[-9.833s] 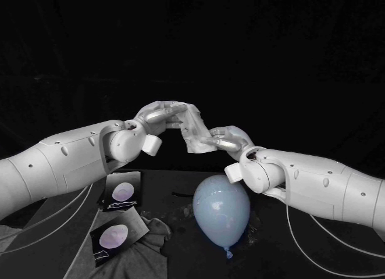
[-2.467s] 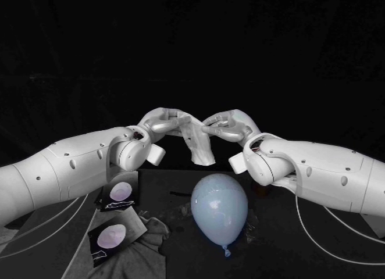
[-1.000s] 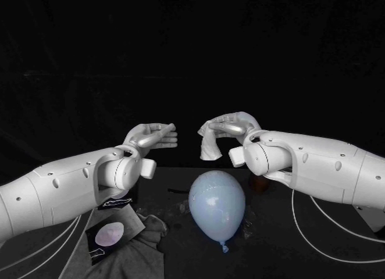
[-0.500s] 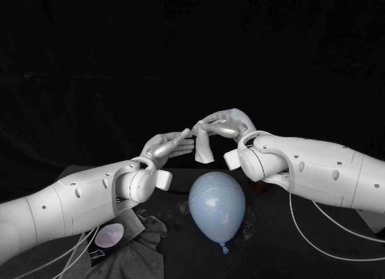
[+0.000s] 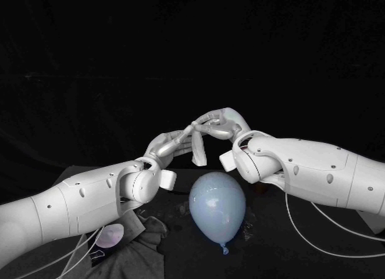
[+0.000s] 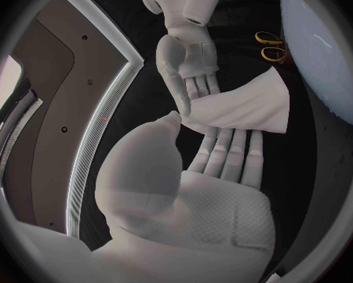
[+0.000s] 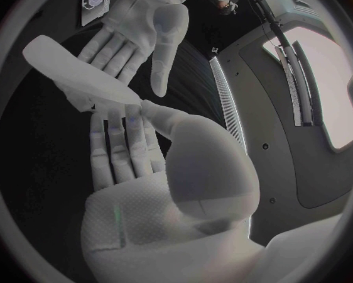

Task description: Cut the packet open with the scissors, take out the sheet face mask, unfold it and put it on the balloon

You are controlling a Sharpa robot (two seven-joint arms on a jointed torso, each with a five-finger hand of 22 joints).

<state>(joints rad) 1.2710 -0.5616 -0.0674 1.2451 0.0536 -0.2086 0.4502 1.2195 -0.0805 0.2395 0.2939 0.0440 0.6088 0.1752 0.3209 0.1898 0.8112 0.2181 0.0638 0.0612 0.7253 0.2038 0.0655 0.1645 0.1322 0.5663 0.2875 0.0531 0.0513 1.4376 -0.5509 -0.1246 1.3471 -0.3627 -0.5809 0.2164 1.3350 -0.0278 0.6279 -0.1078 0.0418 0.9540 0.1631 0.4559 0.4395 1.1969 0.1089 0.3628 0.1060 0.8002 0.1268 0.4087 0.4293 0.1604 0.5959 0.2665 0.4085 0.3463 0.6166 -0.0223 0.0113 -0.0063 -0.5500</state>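
Right hand [image 5: 217, 123] is raised above the table [image 5: 276, 261], fingers curled over and thumb pressed in, clamped on the top edge of the sheet face mask [image 5: 198, 152]. The mask hangs down from that pinch as a narrow folded white strip. Its lower end is near the far end of the balloon [image 5: 217, 208] but apart from it.

Left hand [image 5: 171, 145] is up alongside with the palm flat and fingers straight, laid against the mask. Left wrist view puts its thumb tip right at the mask's edge. Can't tell if it actually pinches or just touches.

Surface:
- The table is black, with a plain dark backdrop [image 5: 192, 46] behind it.
- The balloon is pale blue and lies lengthwise mid-table, knot end toward the robot.
- A crumpled grey cloth [image 5: 138, 256] sits at the near left, just beside the balloon.
- The packet [image 5: 111, 235] is dark with a pale oval print. It lies on the cloth, partly hidden under the left arm.
- The scissors [image 6: 269, 44] have yellow handles and lie flat on the table near the balloon. Neither hand touches them.
- White cables [image 5: 318, 238] loop off the right arm across the table's right side.
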